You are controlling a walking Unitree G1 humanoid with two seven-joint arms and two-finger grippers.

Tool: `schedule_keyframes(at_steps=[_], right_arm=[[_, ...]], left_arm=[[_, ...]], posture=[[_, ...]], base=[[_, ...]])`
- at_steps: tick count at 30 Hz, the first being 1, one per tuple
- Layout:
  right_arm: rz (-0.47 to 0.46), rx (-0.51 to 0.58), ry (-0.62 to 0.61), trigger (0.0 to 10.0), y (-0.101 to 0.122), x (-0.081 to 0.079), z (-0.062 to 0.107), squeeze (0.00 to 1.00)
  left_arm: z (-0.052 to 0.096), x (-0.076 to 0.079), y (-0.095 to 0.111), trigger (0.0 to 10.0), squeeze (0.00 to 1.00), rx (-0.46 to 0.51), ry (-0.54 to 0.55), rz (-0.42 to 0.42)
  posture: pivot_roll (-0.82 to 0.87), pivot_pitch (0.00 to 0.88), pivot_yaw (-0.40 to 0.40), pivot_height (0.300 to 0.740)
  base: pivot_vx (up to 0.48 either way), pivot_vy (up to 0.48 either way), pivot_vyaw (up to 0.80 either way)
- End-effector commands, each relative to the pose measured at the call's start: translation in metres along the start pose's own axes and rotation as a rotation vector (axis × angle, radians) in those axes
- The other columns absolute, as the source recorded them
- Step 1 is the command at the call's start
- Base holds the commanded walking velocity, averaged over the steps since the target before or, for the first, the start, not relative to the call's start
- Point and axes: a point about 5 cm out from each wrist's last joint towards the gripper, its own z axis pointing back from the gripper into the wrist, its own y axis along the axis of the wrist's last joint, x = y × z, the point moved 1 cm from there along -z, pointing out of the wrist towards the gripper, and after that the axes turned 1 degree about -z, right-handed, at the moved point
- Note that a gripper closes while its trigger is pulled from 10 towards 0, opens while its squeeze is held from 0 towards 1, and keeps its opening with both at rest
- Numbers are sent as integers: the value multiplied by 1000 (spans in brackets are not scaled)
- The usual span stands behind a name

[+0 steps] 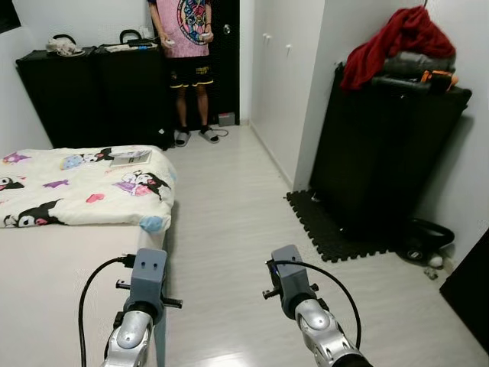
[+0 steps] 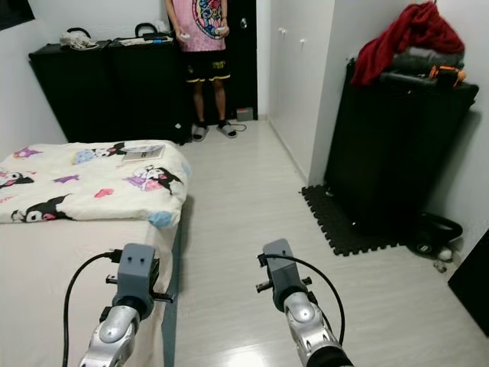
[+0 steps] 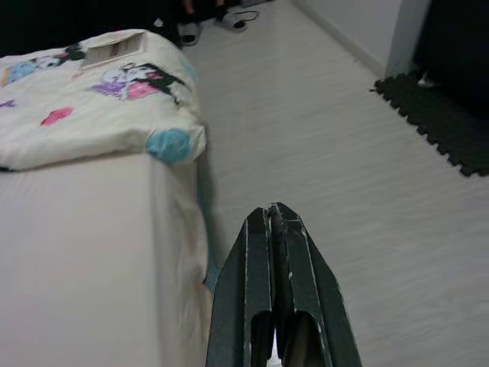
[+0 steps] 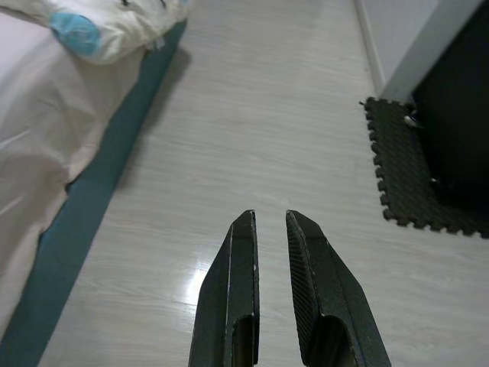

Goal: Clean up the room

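In the left eye view, the left arm is being held out over the bed's edge and the right one over the floor [image 1: 229,229], nothing being carried by either. The bed [image 1: 53,267] is lying beside and ahead of the left arm, with a cartoon-print quilt [image 1: 84,187] bunched at its far end and a flat book-like item [image 1: 131,158] resting on it. A red garment [image 1: 397,38] is being left heaped on a black cabinet [image 1: 382,153], well ahead and to the right of the right arm (probably the nearer one for it). A person [image 1: 187,46] is standing at the far end.

In the left wrist view, the left gripper [image 3: 276,218] is being kept pressed together, the quilt lying ahead and left.

In the right wrist view, the right gripper [image 4: 271,222] is being held slightly spread over bare floor, a foam mat [image 4: 416,176] ahead to its right.

No writing is readable anywhere.
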Motion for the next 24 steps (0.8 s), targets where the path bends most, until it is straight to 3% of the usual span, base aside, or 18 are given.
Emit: schedule_keyframes(at_steps=[1,24], right_arm=[[-23,11,-2,10000,1,0,0,0],[-2,4,8,10000,-1,1,2,0]], left_arm=[[1,1,0,10000,0,3,2,18],[3,0,-3,10000,0,-4,13,25]], posture=[[50,2,4,740],[41,2,-18,740]], base=[[394,0,0],[389,0,0]])
